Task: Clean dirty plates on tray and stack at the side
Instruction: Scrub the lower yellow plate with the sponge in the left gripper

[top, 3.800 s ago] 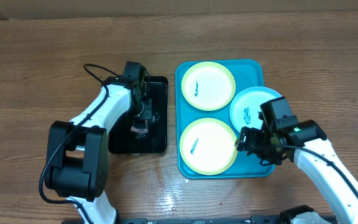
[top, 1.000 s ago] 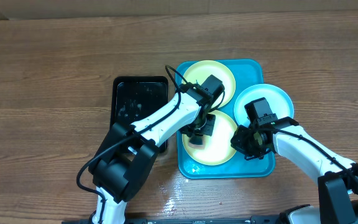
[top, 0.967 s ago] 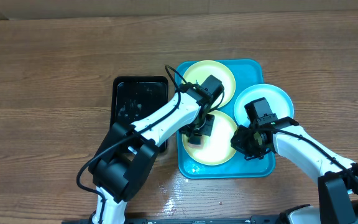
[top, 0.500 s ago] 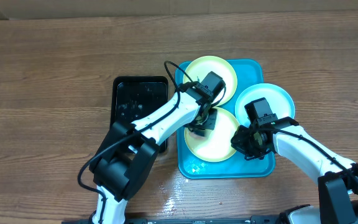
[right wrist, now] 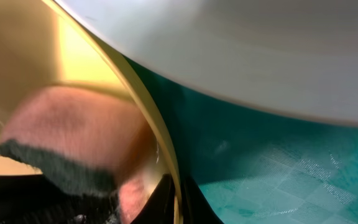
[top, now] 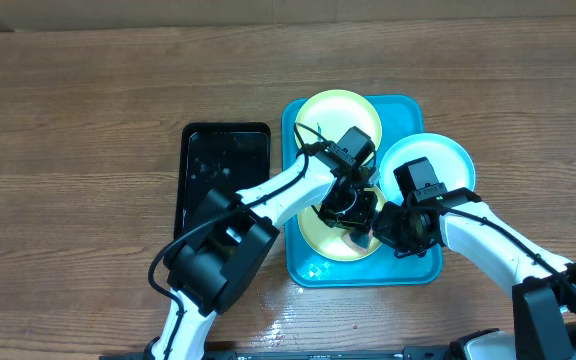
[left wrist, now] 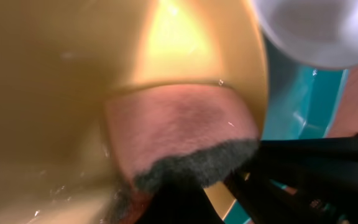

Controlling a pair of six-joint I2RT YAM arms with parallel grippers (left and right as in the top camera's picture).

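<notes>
The near yellow-green plate (top: 324, 242) lies in the front half of the turquoise tray (top: 301, 266), and both arms meet over it. The left fingers (top: 351, 208) are closed tight on a pink sponge (left wrist: 179, 127) with a dark scouring layer, pressing it flat against the plate's inner face close to its right rim. The right fingers (top: 389, 228) are closed narrowly on that same rim from the plate's right side; in the right wrist view the yellow edge runs straight down into the dark fingertips at the bottom of the frame, with the sponge just to the left of them. The two sets of fingers sit very near each other, almost touching, with the plate's rim between them. The far yellow-green plate (top: 336, 118) rests in the back half of the tray, its front edge hidden under the left arm. The pale-blue plate (top: 430, 160) sits on the tray's right side, behind the right fingers, with its outer edge reaching past the tray's rim; from the right wrist camera its underside hangs over the near plate's rim and the tray floor. A black tray (top: 223, 175) lies just left of the turquoise one on the wooden surface (top: 78, 120), which shines wet in front of the tray.
</notes>
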